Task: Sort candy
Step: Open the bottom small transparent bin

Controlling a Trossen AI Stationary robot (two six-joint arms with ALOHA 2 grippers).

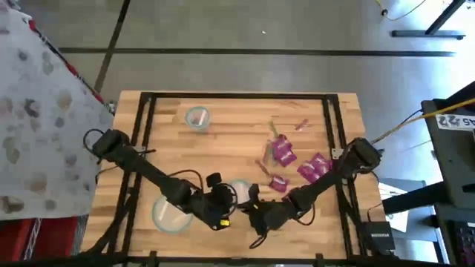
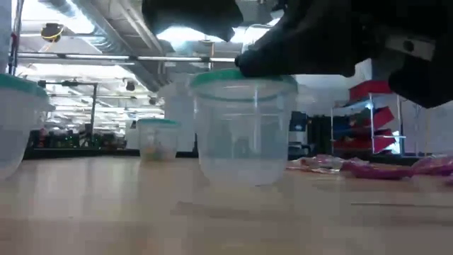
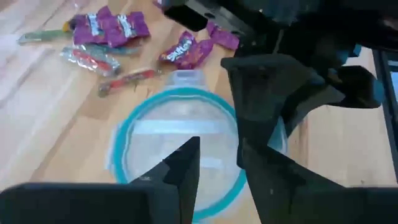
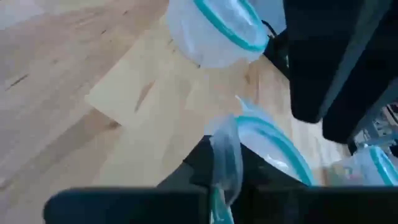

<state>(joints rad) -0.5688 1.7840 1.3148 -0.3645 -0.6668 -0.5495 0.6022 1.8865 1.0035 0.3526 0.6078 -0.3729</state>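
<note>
Both grippers at one bowl [image 1: 239, 191] — candy [image 1: 283, 153] beside.

I see a table [image 1: 223, 126] of pale, smooth wood planks. The bowl [image 3: 180, 155] is clear glossy plastic. The candy [image 3: 112, 28] has shiny foil-like wrappers.

Three clear teal-rimmed bowls [image 1: 197, 117] [image 1: 239, 193] [image 1: 167, 213] on wooden table [image 1: 223, 148]; shelving behind.
</note>
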